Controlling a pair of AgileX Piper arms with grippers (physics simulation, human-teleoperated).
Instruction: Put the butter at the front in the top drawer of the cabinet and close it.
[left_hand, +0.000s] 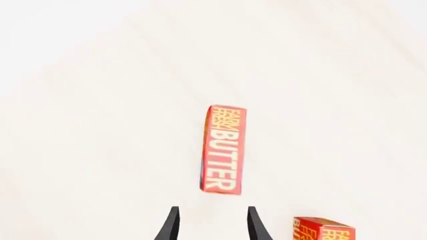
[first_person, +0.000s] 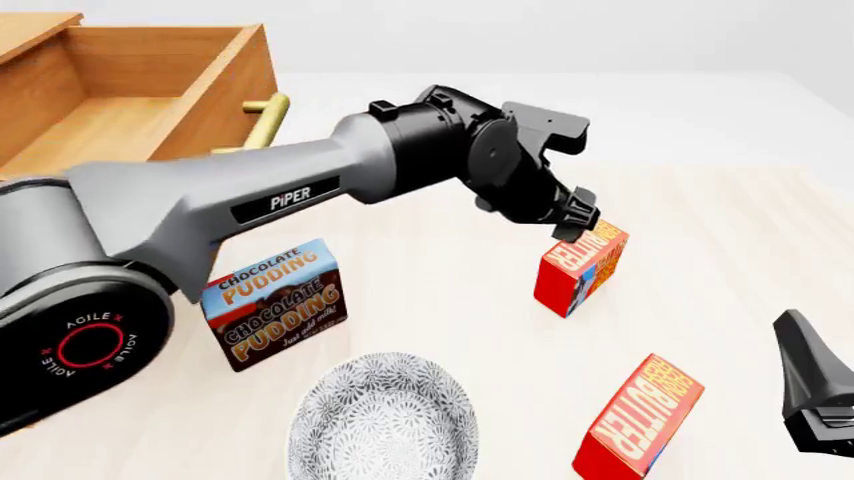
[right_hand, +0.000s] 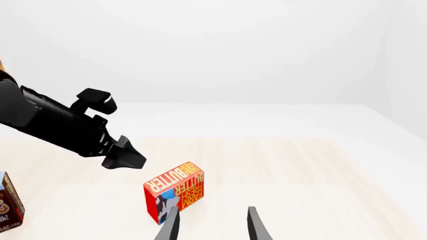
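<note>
Two butter boxes stand on the pale table. The nearer one (first_person: 638, 420) leans by the front edge, just left of my right gripper (first_person: 814, 390). The farther butter (first_person: 581, 265) sits upright directly below my left gripper (first_person: 581, 222), which hovers just above it without touching. In the left wrist view that box (left_hand: 223, 149) lies ahead of the open fingers (left_hand: 172, 222), and the other butter (left_hand: 323, 230) shows at the edge. My right gripper (right_hand: 212, 225) is open and empty, facing the farther butter (right_hand: 175, 191). The top drawer (first_person: 220, 95) stands pulled open at the back left, brass handle (first_person: 267, 120) showing.
A brown-and-blue Chocolate Pudding box (first_person: 276, 303) stands left of centre under the left arm. A patterned grey plate (first_person: 384, 420) lies at the front edge. The left arm's base (first_person: 80, 340) fills the lower left.
</note>
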